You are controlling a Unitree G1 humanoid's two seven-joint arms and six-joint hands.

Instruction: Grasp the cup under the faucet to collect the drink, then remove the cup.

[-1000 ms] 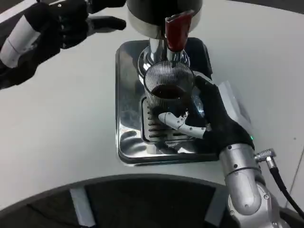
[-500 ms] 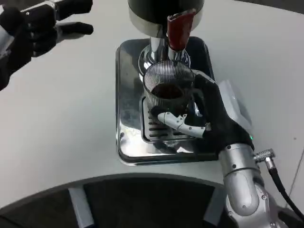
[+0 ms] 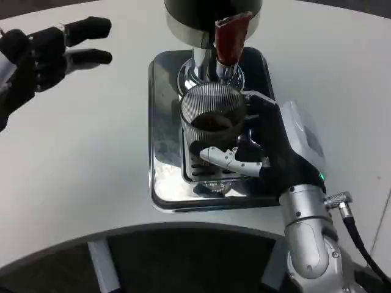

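A ribbed clear cup [image 3: 211, 125] with dark drink in it stands on the silver drip tray [image 3: 162, 152], just in front of the chrome faucet [image 3: 211, 70] with its red handle [image 3: 228, 38]. My right hand [image 3: 266, 149] wraps the cup from the right, with fingers across its front. My left hand [image 3: 43, 52] hovers over the table at the far left, fingers apart, holding nothing.
The dispenser's dark body [image 3: 211, 12] rises at the top centre, over the tray. White table [image 3: 73, 152] spreads to the left and right. A dark curved edge [image 3: 183, 256] runs along the front.
My left hand has drawn back leftward from the dispenser. The cup, held by the right hand, has shifted slightly toward me, away from the faucet.
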